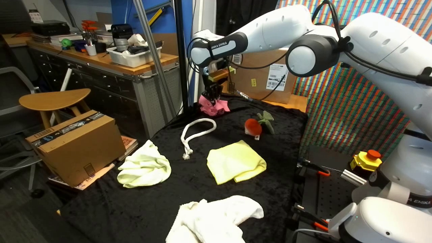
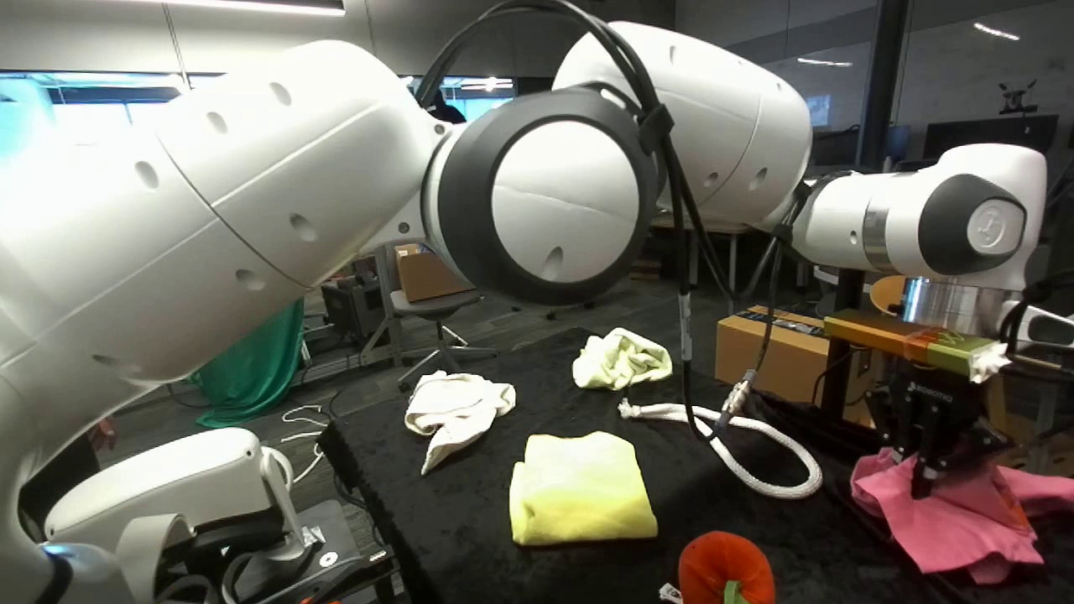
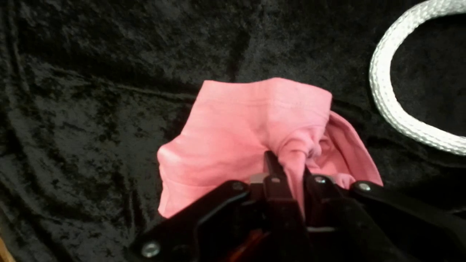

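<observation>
Pink cloth (image 3: 225, 138) is caught in my gripper (image 3: 289, 169), one fold squeezed between the fingers (image 3: 277, 187) and the rest spreading just below my grip, over black velvet (image 3: 91, 94). Near my gripper lies a looped white braided rope (image 3: 384, 83).

In the wrist view, a cloth (image 3: 233, 134) sits in the end effector (image 3: 287, 163), and a rope (image 3: 380, 72) lies apart, to the right. In an exterior view, the cloth is at the far end of the counter (image 1: 192, 184). The rope lies before it, slightly left; a toy (image 1: 253, 127) lies right of the rope. A towel (image 1: 234, 162) lies before the toy, a second towel (image 1: 145, 170) well to its left, a third towel (image 1: 212, 221) before both. A box (image 1: 81, 148) stands beyond the counter's left edge; a carton (image 1: 260, 77) stands behind its far right.
</observation>
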Controlling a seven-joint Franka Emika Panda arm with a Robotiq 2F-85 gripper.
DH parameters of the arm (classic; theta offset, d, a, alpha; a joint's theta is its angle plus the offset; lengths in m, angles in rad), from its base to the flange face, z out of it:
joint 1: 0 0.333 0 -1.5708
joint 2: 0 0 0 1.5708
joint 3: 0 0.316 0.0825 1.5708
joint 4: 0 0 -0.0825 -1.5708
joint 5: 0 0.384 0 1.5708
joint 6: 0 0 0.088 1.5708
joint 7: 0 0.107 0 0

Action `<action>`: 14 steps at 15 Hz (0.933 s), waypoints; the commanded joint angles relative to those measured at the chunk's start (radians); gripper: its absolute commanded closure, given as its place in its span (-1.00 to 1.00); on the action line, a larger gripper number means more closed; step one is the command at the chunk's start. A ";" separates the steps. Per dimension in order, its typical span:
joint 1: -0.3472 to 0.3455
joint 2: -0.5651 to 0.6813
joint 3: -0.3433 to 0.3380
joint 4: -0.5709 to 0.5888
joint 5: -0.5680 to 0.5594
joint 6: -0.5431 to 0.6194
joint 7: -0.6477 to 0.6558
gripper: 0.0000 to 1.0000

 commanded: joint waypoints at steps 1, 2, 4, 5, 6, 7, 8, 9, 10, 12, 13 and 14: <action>-0.031 -0.126 0.013 -0.155 0.028 0.021 -0.030 0.85; -0.041 -0.148 0.010 -0.185 0.036 0.020 -0.020 0.85; -0.061 -0.212 0.013 -0.276 0.059 0.040 -0.022 0.85; -0.068 -0.254 0.015 -0.334 0.072 0.056 -0.026 0.85; -0.071 -0.286 0.018 -0.375 0.081 0.070 -0.037 0.85; -0.072 -0.321 0.019 -0.418 0.086 0.084 -0.046 0.85; -0.069 -0.359 0.022 -0.461 0.087 0.103 -0.061 0.85; -0.068 -0.396 0.028 -0.504 0.096 0.120 -0.078 0.85; -0.066 -0.436 0.036 -0.548 0.101 0.145 -0.097 0.85; -0.050 -0.517 0.047 -0.628 0.113 0.214 -0.148 0.85; -0.042 -0.560 0.052 -0.670 0.113 0.245 -0.166 0.85; -0.034 -0.603 0.058 -0.713 0.110 0.279 -0.188 0.85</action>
